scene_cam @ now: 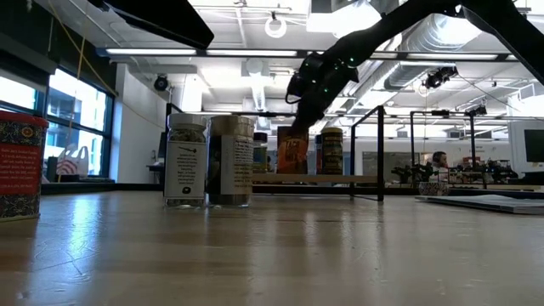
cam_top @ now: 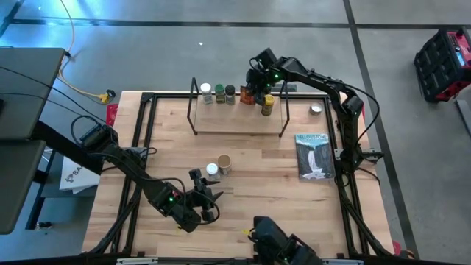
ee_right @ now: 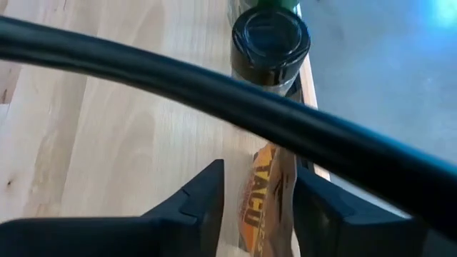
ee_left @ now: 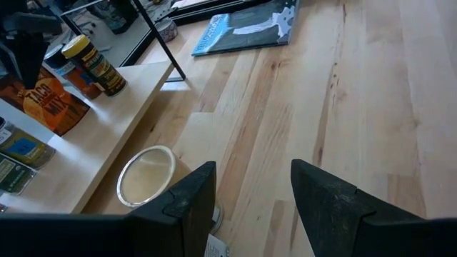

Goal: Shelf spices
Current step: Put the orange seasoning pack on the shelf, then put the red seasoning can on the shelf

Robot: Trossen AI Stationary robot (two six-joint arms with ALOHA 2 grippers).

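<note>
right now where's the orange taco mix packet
In the high view the orange taco mix packet stands on the shelf's back edge, between the dark-lidded jar and yellow-lidded jar, in the right gripper.

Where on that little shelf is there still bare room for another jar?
The shelf is crowded along its back edge, where jars, the taco mix packet and the yellow-lidded jar line up under the right gripper. Its front strip is bare. At its left end the white-lidded jar stands right beside the left upright.
</note>
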